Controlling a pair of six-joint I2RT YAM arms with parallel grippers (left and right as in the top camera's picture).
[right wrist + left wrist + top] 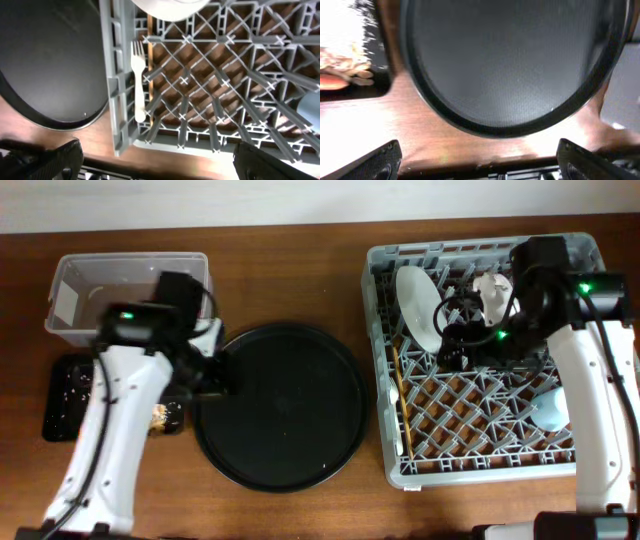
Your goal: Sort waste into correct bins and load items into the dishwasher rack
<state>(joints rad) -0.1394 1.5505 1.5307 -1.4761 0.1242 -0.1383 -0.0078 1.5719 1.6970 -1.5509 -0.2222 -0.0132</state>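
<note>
The left gripper is spread and empty over bare wood, with only its dark tips showing at the lower corners. Beyond it lies the matte, fine-grained large round black tray. White rice in the shallow black tray is lost in glare. The right gripper, likewise parted and empty, hovers over the grey peg-grid rack. There the white plastic fork lies beside the thin chopstick, and the plate is cut off at the top.
</note>
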